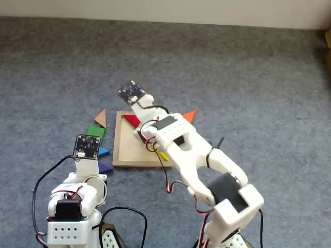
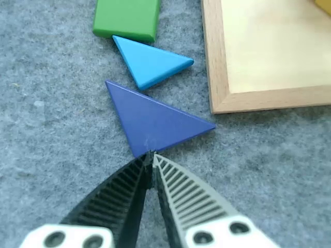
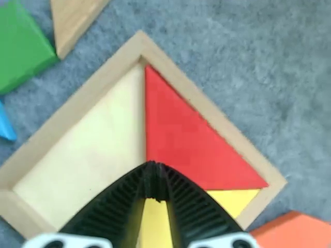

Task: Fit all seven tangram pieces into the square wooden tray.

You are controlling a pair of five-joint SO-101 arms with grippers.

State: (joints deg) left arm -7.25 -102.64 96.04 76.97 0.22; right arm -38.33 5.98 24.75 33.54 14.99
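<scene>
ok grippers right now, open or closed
left gripper: closed, empty, tips at the dark blue triangle
right gripper: closed, tips together over the tray

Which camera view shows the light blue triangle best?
The left wrist view: the whole light blue triangle lies unobstructed between the green piece and the dark blue triangle. The high view shows a sliver of it beside the left arm; the right wrist view catches one corner at its edge.

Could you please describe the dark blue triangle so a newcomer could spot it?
Find the square wooden tray, then the row of pieces on the carpet beside it. The dark blue triangle ends that row at the tip of the left gripper, larger and darker than the light blue triangle.
</scene>
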